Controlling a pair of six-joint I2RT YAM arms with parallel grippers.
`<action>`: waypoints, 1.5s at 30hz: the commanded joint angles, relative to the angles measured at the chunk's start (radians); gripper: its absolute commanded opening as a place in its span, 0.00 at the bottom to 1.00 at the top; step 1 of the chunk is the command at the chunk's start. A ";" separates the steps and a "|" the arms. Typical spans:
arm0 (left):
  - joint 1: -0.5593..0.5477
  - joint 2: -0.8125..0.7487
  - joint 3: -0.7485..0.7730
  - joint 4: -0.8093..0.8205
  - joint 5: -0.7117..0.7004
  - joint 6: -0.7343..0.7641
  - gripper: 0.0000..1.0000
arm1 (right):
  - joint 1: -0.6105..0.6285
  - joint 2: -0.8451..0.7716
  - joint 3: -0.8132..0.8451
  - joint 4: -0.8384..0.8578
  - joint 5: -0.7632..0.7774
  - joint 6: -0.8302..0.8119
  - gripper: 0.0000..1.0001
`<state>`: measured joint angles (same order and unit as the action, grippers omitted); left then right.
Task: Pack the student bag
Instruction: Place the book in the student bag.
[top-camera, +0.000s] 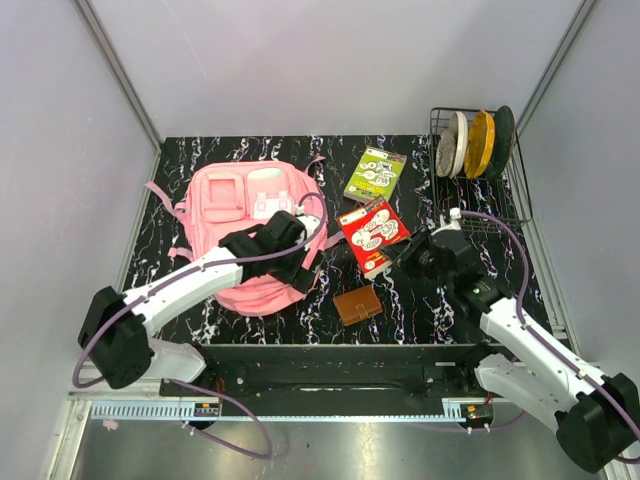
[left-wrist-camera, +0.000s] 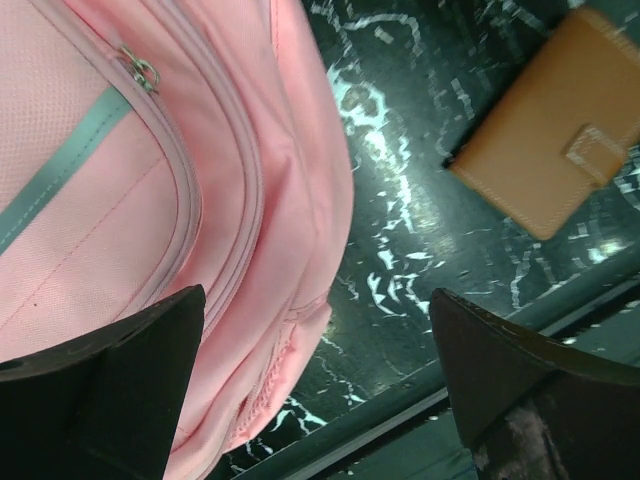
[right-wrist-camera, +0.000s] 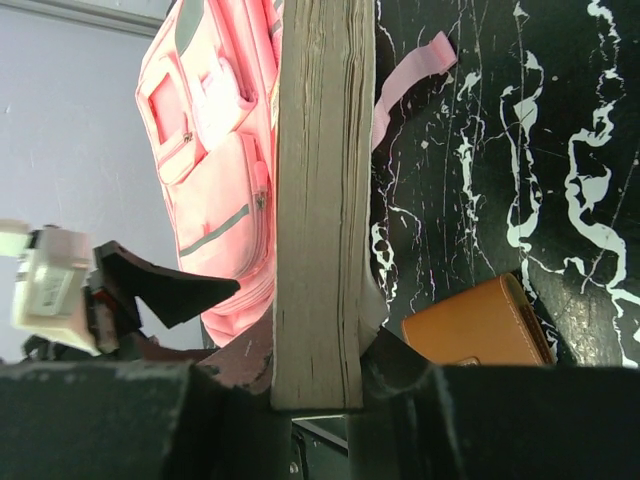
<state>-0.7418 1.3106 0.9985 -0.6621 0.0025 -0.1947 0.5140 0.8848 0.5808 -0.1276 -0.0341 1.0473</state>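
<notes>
Black, white-veined marbled bench (top-camera: 300, 325) carries all the loose items.

Student bag: large soft pink fabric backpack (top-camera: 225, 215), lying flat on the left half of the bench, front pockets up. Where the left wrist view shows it (left-wrist-camera: 120, 230), the zip lines run shut and the silver pull sits at the top of the curve. No open mouth shows in any view, and nothing is seen inside.

Wire dish rack (top-camera: 495, 200) at the far right corner, holding white, yellow and dark discs on edge. Probably not part of the load.

Red picture book (top-camera: 372, 235) lies just right of the bag. The right fingers (right-wrist-camera: 400, 370) are clamped on its near end, page edge facing the wrist camera (right-wrist-camera: 315, 200). Cannot tell whether it has cleared the bench.

Green picture book (top-camera: 375, 173) lies flat, just beyond the red one, untouched.

Small brown leather wallet (top-camera: 357, 305) with a snap tab lies near the front edge, between the two arms.

Left fingers (left-wrist-camera: 150, 350) are spread wide above the bag's lower right edge, holding nothing.

Judgement: early stage. One book is gripped and nothing is packed. Left to do: get a compartment open, then load the red book, the green book and the wallet. The shut zip looks like the main obstacle.
</notes>
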 joint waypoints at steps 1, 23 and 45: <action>-0.030 0.059 0.028 -0.045 -0.127 0.051 0.99 | -0.011 -0.069 0.005 0.031 0.060 0.002 0.00; -0.039 0.181 0.040 -0.007 -0.286 0.047 0.30 | -0.031 -0.066 0.008 0.005 0.057 -0.007 0.00; -0.037 -0.085 0.227 -0.013 -0.331 0.003 0.00 | -0.031 -0.092 -0.062 0.072 -0.137 0.009 0.00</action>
<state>-0.7837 1.3193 1.0969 -0.7280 -0.2729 -0.1699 0.4873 0.8162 0.5304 -0.1871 -0.0463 1.0466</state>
